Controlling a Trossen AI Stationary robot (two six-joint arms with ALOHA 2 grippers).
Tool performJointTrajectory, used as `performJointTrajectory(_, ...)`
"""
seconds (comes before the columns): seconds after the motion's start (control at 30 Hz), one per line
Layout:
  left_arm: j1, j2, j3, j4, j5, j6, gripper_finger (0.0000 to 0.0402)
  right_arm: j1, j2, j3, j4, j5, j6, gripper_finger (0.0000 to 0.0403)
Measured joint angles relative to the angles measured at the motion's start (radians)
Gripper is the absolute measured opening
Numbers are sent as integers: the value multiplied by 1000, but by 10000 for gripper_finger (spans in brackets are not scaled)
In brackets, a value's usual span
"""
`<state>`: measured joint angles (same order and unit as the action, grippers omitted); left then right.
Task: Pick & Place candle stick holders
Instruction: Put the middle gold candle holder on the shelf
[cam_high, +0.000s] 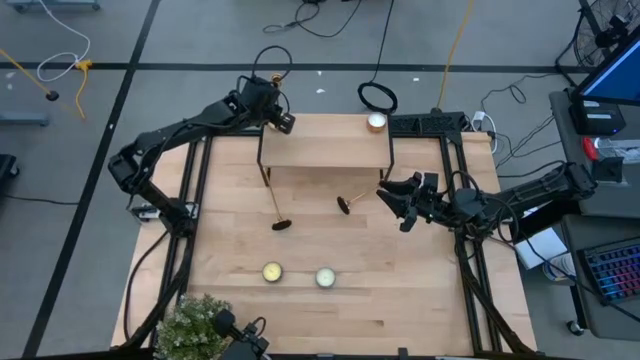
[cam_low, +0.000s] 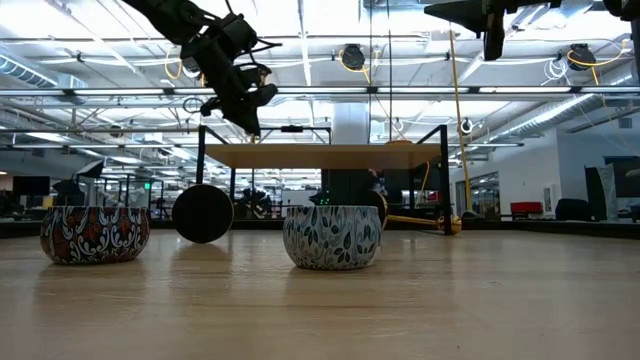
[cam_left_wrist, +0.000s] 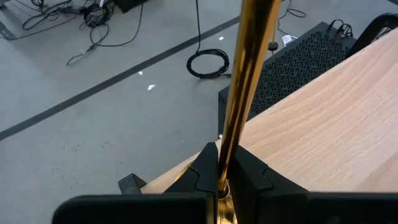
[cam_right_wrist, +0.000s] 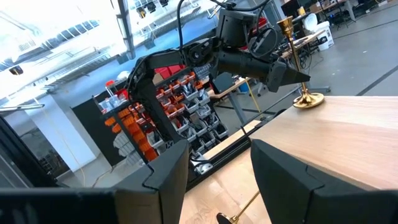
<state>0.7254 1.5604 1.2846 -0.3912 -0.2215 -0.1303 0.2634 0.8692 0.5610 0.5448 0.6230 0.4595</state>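
Light wood table (cam_high: 420, 290) carries a small raised wooden shelf (cam_high: 325, 153) on black legs, two candle stick holders (cam_high: 277, 212) lying flat, two patterned candle bowls (cam_high: 272, 272), a leafy plant (cam_high: 192, 322) at one corner.

The candlestick (cam_left_wrist: 244, 87) is gleaming as polished gold metal between matt black plastic fingers (cam_left_wrist: 200, 177). The counter (cam_high: 340, 290) is showing smooth, pale wood grain. The patterned bowls (cam_low: 332, 237) are shining like glazed ceramic.

Grey floor (cam_high: 200, 40), possibly concrete
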Motion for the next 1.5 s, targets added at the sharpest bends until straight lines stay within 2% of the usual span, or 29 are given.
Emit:
performJointTrajectory(0.27, 0, 0, 0, 0, -3, -2, 30, 0, 0, 0, -3, 0, 0, 171)
performJointTrajectory(0.5, 0, 0, 0, 3, 3, 17, 18, 0, 0, 0, -4, 0, 0, 171)
performJointTrajectory(0.73, 0, 0, 2, 5, 4, 13, 45, 0, 2, 0, -4, 0, 0, 171)
performJointTrajectory(0.9, 0, 0, 2, 12, 18, 21, 16, 0, 2, 0, -4, 0, 0, 171)
performJointTrajectory(0.97, 0, 0, 2, 21, 27, 24, 16, 0, 2, 0, -4, 0, 0, 171)
performJointTrajectory(1.2, 0, 0, 2, 29, 30, 5, 57, 0, 2, 0, -4, 0, 0, 171)
performJointTrajectory(1.5, -13, 0, 2, 30, 40, 18, 17, 0, 2, 0, -4, 0, 0, 171)
